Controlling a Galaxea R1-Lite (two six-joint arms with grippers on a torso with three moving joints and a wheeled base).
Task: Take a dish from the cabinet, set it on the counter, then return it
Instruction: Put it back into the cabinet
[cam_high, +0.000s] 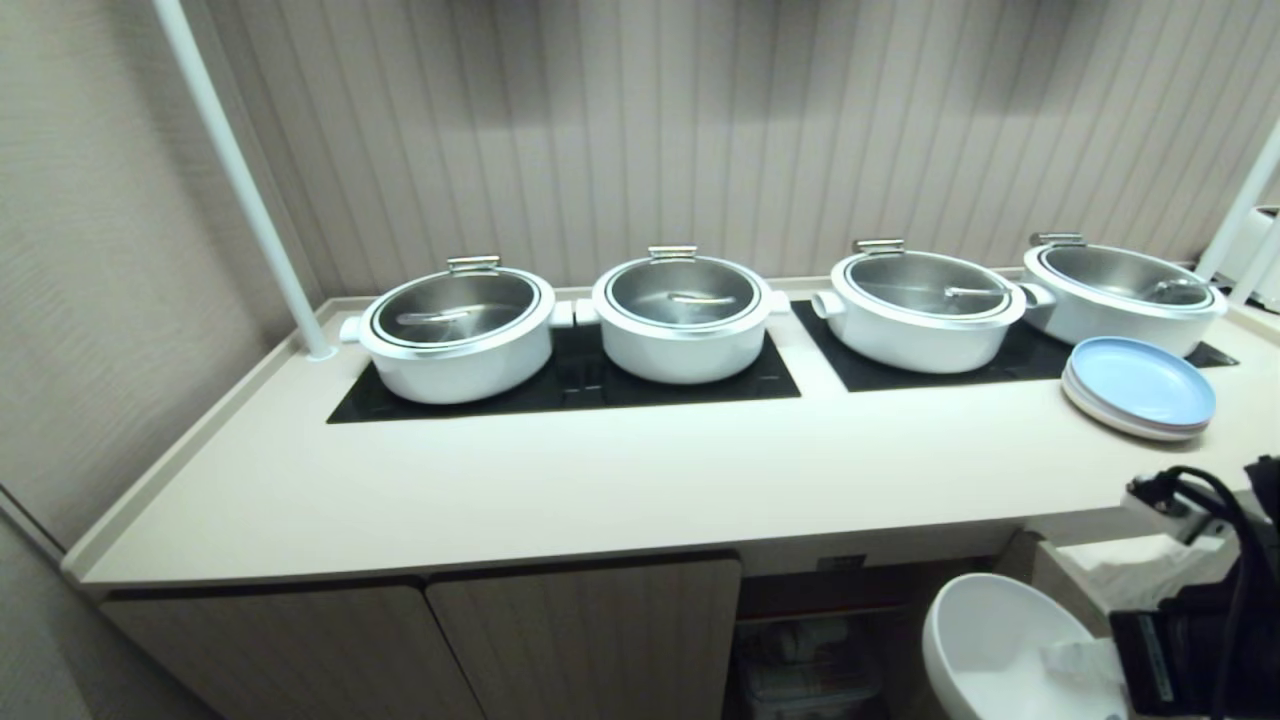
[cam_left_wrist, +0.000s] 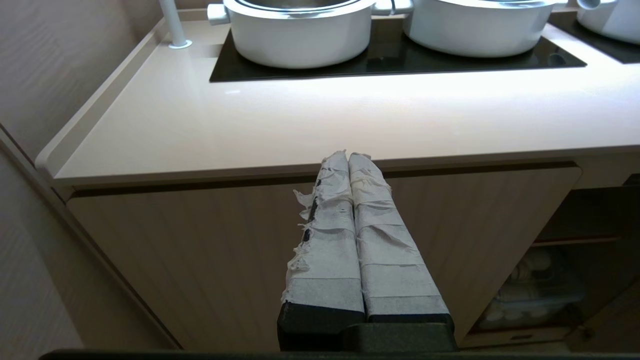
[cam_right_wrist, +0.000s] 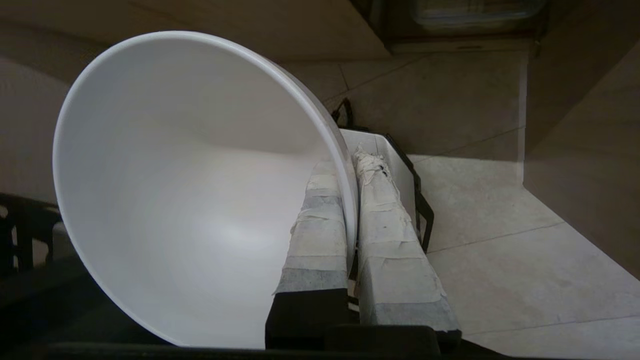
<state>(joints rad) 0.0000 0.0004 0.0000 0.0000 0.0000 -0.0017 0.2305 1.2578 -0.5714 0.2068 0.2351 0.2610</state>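
I have the right gripper (cam_right_wrist: 350, 165) down at the lower right of the head view, below the edge of the counter (cam_high: 600, 480) and out in front of the open part of the cabinet (cam_high: 590, 640). The wrist and its black cabling fill that corner, so the arm comes in from the right side, low. Its taped fingers (cam_right_wrist: 385, 235) are clamped on the rim of the dish (cam_right_wrist: 190, 190): one finger lies inside the bowl against the wall, the other outside, with the thin white edge pinched between them.

The dish is held in the air, not resting on anything. In the right wrist view its mouth is turned toward the camera and the tiled floor shows beyond the fingers. In the head view the dish (cam_high: 1000, 640) sits just left of the wrist, opening upward and a little toward me, lower than the countertop and beside the dark open compartment where some containers stand on a shelf.

The left gripper (cam_left_wrist: 348, 157) is parked in front of the closed cabinet door, its two taped fingers pressed together with nothing between them, tips level with the counter's front edge.

On the counter, four white lidded pots (cam_high: 455, 330) sit on the black cooktop panels (cam_high: 560, 390), and a stack of pastel plates (cam_high: 1140, 385) lies near the right end, well apart from the dish.
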